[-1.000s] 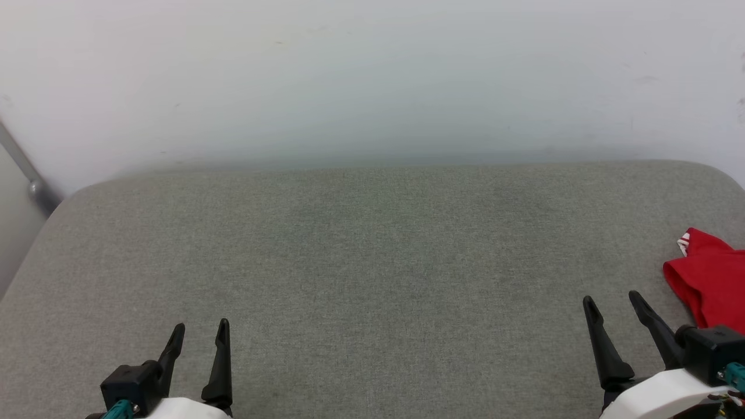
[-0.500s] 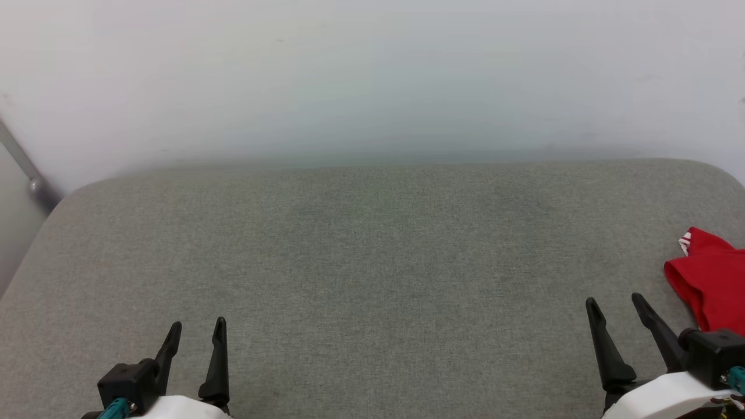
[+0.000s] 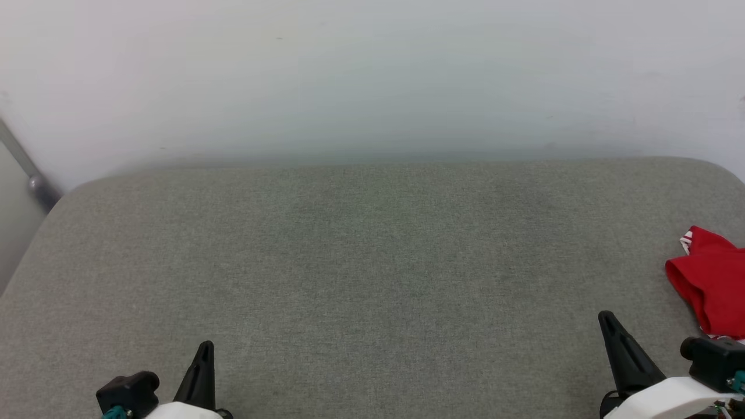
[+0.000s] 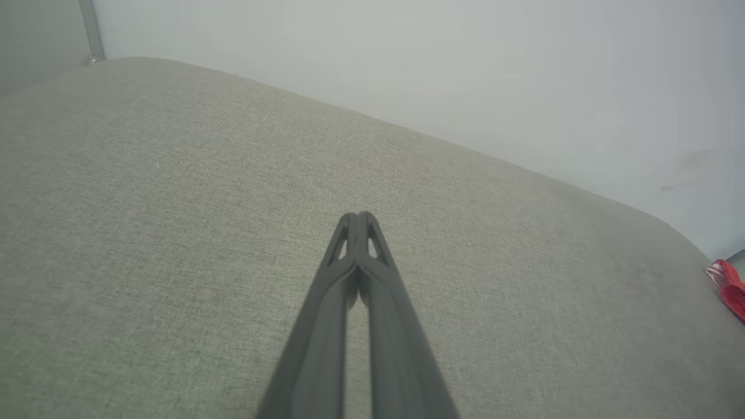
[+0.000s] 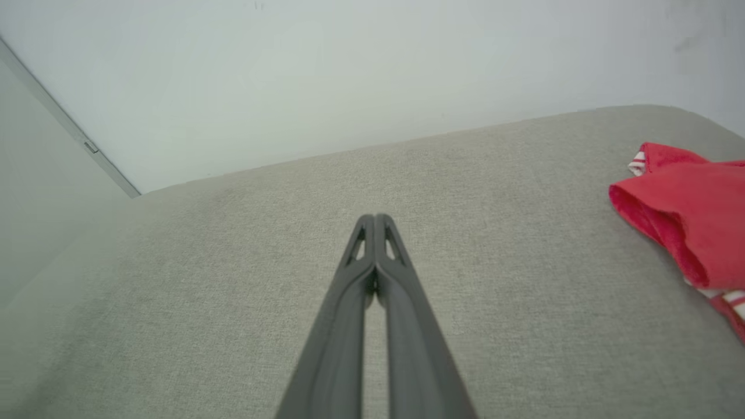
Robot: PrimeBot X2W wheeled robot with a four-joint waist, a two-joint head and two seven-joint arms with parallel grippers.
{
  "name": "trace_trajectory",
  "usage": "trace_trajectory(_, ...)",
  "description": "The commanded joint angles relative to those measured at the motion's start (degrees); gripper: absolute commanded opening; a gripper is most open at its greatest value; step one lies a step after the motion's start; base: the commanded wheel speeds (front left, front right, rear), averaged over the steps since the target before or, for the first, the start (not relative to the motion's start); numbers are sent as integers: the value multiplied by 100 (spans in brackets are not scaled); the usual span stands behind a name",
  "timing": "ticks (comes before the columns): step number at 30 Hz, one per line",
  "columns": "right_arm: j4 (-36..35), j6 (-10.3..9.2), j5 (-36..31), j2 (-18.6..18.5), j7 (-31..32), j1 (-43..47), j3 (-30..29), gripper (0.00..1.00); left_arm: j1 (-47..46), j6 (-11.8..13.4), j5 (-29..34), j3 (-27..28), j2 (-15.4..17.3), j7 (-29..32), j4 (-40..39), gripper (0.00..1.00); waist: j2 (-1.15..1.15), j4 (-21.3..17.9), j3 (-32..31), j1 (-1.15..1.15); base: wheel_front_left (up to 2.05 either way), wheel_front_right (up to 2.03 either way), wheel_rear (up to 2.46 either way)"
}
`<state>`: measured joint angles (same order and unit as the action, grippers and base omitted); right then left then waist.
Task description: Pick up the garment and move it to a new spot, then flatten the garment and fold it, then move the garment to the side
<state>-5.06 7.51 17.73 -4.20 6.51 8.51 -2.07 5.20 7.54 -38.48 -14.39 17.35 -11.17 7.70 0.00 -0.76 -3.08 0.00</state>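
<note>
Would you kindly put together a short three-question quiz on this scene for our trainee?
1. True or false: the left hand and the right hand are both shut.
2. The shirt lies nearer: A, the left hand; B, the right hand?
3. Fill in: the shirt is mostly ___.
Key: 1 true; 2 B; 3 red.

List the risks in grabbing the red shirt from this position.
1. The garment lies bunched at the head view's right edge, partly cut off, so a grasp may be poorly aimed.
2. The right gripper is shut; unless it opens first, it would likely push the cloth rather than pinch it.
3. The left gripper, also shut, sits far across the grey cushion, so a two-handed lift may need a long reach.
</note>
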Motion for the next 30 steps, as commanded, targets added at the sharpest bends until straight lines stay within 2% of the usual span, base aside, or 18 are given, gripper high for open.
trace_trajectory(1, -16, 0, 283, -1, -23, -203, -27, 0, -195, -52, -193, 118, -2, 45, -49, 0, 0, 1, 4, 0, 0, 0, 0)
trace_trajectory(12, 303, -1, 1487, 10, -32, -427, -85, 0, -372, -299, -1066, 433, -228, 319, 89, 0, 0, 9, 37, 0, 0, 0, 0)
trace_trajectory(30, 706, -1, 3007, 31, -37, -707, -165, 0, -582, -611, -2173, 841, -521, 674, 222, 0, 0, 21, 88, 0, 0, 0, 0)
